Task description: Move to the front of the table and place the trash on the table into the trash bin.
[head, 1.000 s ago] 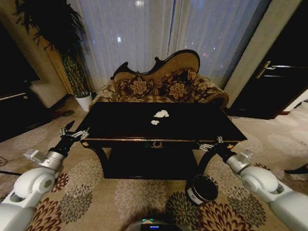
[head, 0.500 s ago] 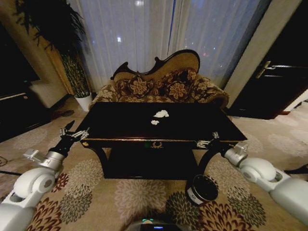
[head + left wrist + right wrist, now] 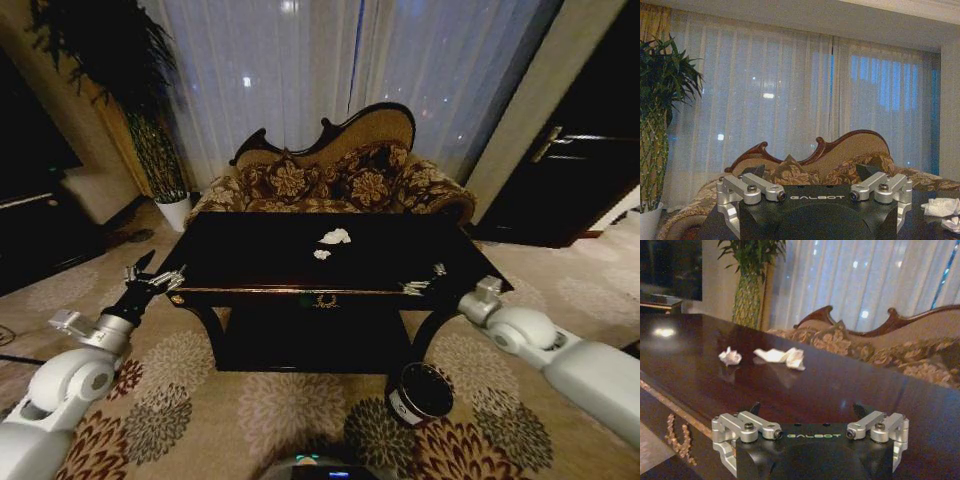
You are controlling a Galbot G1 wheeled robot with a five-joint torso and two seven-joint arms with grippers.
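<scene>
The glossy black worktop [image 3: 250,260] fills the middle of the head view, with a patterned sofa [image 3: 335,175] behind it in the upper centre. Two pieces of trash lie on its far half, just above frame centre: a larger crumpled white paper [image 3: 335,236] and, just below and left of it, a small white wad [image 3: 321,254]. They lie close together but apart.

The right tool [image 3: 420,281] hangs over the worktop's front right edge, right of centre in the head view, fingers spread wide and holding nothing. The trash lies up and to the left of it, well apart. In the right wrist view the small wad [image 3: 730,356] and the larger paper [image 3: 781,357] sit in the left-centre of the frame, beyond the right tool's open fingers [image 3: 747,426].

The left tool [image 3: 152,275] waits at the worktop's front left corner, at the left middle of the head view, also wide open and empty.

The trash bin [image 3: 421,392] stands on the carpet at the lower right, below the right tool.
</scene>
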